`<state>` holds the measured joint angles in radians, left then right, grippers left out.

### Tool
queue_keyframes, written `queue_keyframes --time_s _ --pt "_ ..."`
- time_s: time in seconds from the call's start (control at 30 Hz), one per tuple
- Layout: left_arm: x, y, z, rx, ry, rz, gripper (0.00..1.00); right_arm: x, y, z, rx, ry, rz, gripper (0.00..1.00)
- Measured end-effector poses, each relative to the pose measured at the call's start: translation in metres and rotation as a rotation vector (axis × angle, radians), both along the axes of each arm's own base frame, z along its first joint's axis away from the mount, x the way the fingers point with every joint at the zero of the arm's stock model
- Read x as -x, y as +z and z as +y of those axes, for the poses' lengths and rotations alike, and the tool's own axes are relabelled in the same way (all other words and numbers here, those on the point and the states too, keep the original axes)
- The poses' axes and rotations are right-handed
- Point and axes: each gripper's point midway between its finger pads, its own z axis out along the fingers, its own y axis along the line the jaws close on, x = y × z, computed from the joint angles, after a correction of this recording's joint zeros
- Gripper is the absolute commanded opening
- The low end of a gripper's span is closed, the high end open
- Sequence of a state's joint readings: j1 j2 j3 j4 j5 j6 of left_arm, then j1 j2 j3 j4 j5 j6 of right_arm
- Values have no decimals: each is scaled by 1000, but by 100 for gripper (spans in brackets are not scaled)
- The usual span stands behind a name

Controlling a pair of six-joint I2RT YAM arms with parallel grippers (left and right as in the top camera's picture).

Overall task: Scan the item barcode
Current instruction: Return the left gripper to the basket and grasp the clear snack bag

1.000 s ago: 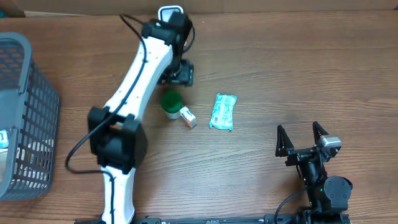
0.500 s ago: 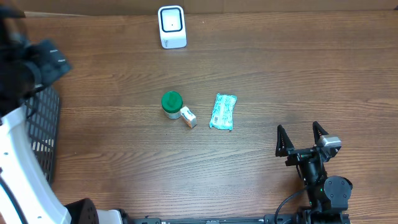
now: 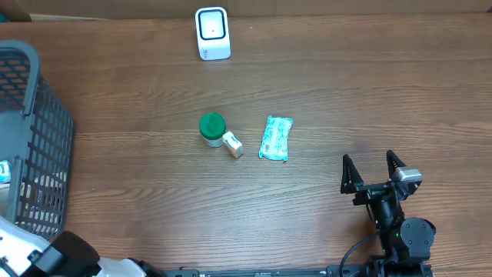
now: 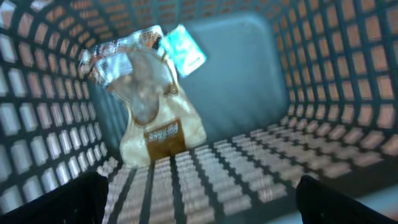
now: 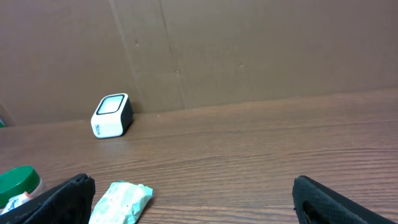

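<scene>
A clear plastic bag with a brown label lies crumpled inside the grey mesh basket, leaning toward its far wall. A small teal packet shows at its upper edge. Only the left wrist view shows this in full, and it is blurred, so the label cannot be read.

The left pincer hangs over the basket's opening, looking in. It is released, its dark fingertips wide apart at the bottom corners with nothing between them. From overhead, only a dark joint and white links of the left arm show at the lower left edge, beside the basket.

The white barcode scanner stands at the far edge of the desk, well apart from the basket. Near the desk's middle sit a green-lidded jar, a small box touching it, and a teal wipes packet just beside them.

The right pincer rests low at the near right, released and empty, pointing toward the scanner. Its wrist view shows a brown cardboard wall behind the scanner.
</scene>
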<state>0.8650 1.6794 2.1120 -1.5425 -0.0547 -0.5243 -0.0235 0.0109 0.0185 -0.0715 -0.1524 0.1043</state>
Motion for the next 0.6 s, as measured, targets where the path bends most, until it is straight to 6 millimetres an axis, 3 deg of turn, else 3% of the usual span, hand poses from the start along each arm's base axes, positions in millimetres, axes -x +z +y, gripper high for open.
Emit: queue_keyframes --time_s 0.13,0.3,0.6 --pt "2 -43 4 67 10 79 99 0 0 0 0 0 0 100" --pt "8 -82 8 102 28 149 99 0 0 0 0 0 0 100" --pt "18 -97 20 83 64 181 100 0 0 0 0 0 0 100"
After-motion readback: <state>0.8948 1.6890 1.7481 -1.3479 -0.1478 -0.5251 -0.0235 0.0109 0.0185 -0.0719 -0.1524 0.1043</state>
